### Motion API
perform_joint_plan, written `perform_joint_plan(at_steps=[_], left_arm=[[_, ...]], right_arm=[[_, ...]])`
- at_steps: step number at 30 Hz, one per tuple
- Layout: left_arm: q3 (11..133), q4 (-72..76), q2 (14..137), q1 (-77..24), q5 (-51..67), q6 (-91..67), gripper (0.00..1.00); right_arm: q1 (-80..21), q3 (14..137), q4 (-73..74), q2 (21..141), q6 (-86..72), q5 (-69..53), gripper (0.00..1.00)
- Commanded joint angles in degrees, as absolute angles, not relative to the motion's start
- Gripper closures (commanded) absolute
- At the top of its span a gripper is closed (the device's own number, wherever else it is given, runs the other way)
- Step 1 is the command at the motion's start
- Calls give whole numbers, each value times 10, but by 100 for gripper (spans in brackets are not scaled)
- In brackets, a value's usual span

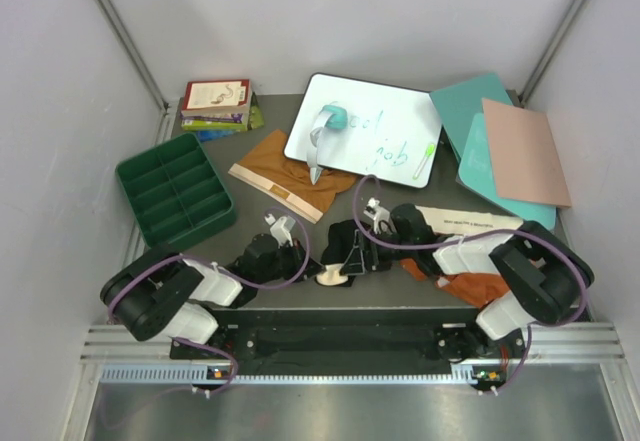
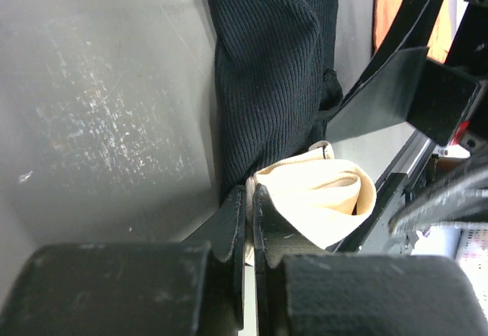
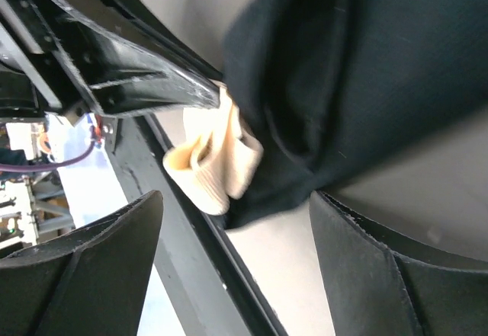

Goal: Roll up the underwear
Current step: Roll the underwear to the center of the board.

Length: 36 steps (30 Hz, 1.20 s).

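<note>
The black underwear (image 1: 343, 238) lies bunched near the table's front edge, its cream waistband (image 1: 331, 278) curled at the near end. My left gripper (image 1: 316, 271) is shut on that waistband (image 2: 324, 196), the fingertips (image 2: 233, 216) pinching its edge, with the black ribbed cloth (image 2: 267, 69) stretching away. My right gripper (image 1: 354, 254) stands open over the same underwear (image 3: 366, 69), wide fingers (image 3: 381, 267) on either side and nothing held. The mustard-tan underwear (image 1: 285, 176) lies flat at the back. The rust-orange underwear (image 1: 470, 287) lies crumpled under the right arm.
A green compartment tray (image 1: 137, 176) stands at the left. A whiteboard (image 1: 390, 126) with a teal eraser (image 1: 330, 118) lies at the back, with teal and pink boards (image 1: 515, 146) to its right and books (image 1: 215, 106) at the back left. The table's front rail (image 3: 191, 275) runs close beneath both grippers.
</note>
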State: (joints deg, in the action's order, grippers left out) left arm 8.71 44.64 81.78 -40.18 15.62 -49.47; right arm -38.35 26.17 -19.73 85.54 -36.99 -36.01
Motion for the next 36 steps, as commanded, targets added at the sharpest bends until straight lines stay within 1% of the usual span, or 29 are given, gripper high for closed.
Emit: perform_joint_plan(at_steps=[1, 5, 8, 9, 11, 12, 13, 14, 15, 16, 17, 19, 20, 22, 23, 27, 30, 32, 36], left_arm=[[91, 412, 835, -407, 143, -483, 100], [91, 409, 827, -409, 141, -485, 100], [98, 393, 816, -409, 134, -486, 100], [99, 390, 814, -409, 133, -486, 100], [103, 388, 805, -410, 134, -487, 100], [104, 388, 802, -410, 135, -489, 100], [105, 387, 795, -410, 136, -490, 100], [107, 383, 791, -410, 138, -490, 100], [109, 380, 788, -410, 141, -490, 100], [112, 373, 776, -410, 143, -491, 97], [114, 359, 769, -410, 144, -493, 86], [114, 343, 740, -410, 138, -494, 77], [112, 334, 727, -410, 135, -495, 67], [107, 303, 687, -410, 118, -493, 59], [105, 295, 673, -410, 113, -489, 50], [91, 272, 629, -410, 98, -479, 38], [84, 288, 642, -410, 115, -475, 37], [75, 327, 656, -410, 137, -476, 37], [69, 359, 700, -410, 137, -476, 38]], right_arm=[[-417, 265, -243, 892, -394, -321, 22], [-424, 267, -218, 898, -394, -285, 25], [-428, 275, -173, 894, -385, -254, 33], [-432, 277, -163, 894, -382, -247, 42], [-433, 280, -149, 898, -381, -233, 51], [-432, 281, -146, 901, -381, -228, 60], [-433, 282, -145, 903, -385, -223, 64], [-433, 283, -140, 908, -386, -215, 74], [-433, 285, -136, 912, -388, -211, 78], [-433, 287, -131, 915, -388, -206, 83], [-432, 288, -127, 918, -389, -200, 90], [-433, 288, -121, 920, -392, -193, 95], [-433, 289, -118, 920, -392, -186, 99], [-433, 291, -106, 920, -391, -177, 100], [-433, 291, -102, 921, -391, -174, 100], [-434, 294, -100, 928, -391, -173, 100], [-432, 298, -98, 939, -394, -175, 100], [-433, 300, -98, 944, -395, -175, 100], [-432, 298, -98, 943, -397, -176, 100]])
